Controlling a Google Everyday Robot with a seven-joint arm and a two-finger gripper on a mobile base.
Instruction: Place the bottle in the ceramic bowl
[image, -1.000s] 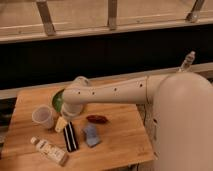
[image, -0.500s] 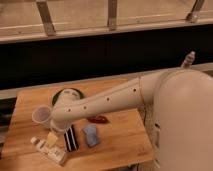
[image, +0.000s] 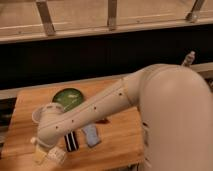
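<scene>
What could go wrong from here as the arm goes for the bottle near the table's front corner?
1. The bottle lies close to the table's front left edge, under the open gripper; a poor descent could nudge it off.
2. The translucent cup stands right beside the arm, on the way to the ceramic bowl; the lift could tip it.
3. The dark flat item beside the bottle could get bumped.

Wooden table (image: 120, 136) with ceramic bowl (image: 67, 96)
</scene>
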